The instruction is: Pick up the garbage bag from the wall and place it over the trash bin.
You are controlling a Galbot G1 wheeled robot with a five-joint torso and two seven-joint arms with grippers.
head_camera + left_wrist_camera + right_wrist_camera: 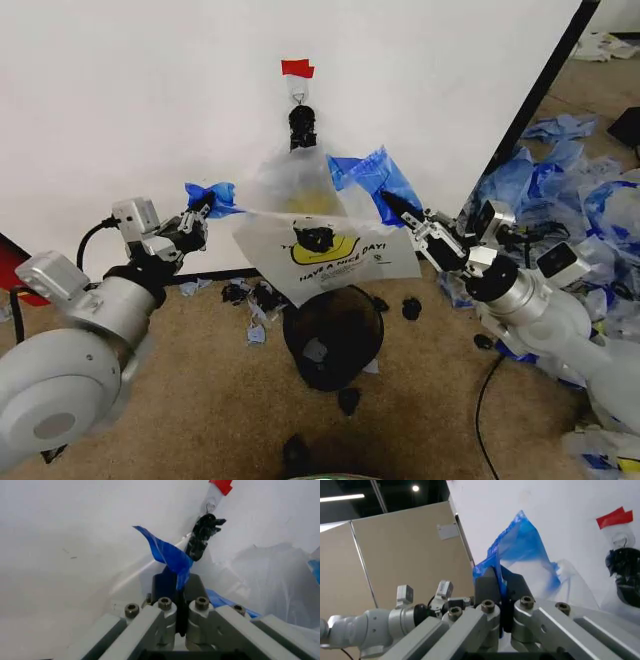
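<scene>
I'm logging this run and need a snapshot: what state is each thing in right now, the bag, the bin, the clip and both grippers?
garbage bag: hanging from the black clip, pulled wide by its blue handles, above the bin.
black clip: on the wall hook, gripping the bag's top.
trash bin: upright on the carpet, no bag over it yet.
left gripper: jaws shut on a blue handle.
right gripper: jaws shut on the other blue handle.

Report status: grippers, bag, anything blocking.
Left gripper and right gripper shut on the garbage bag's blue handles. Bag stretched between them, top hanging from the black clip on the wall. Trash bin directly below, unobstructed.
</scene>
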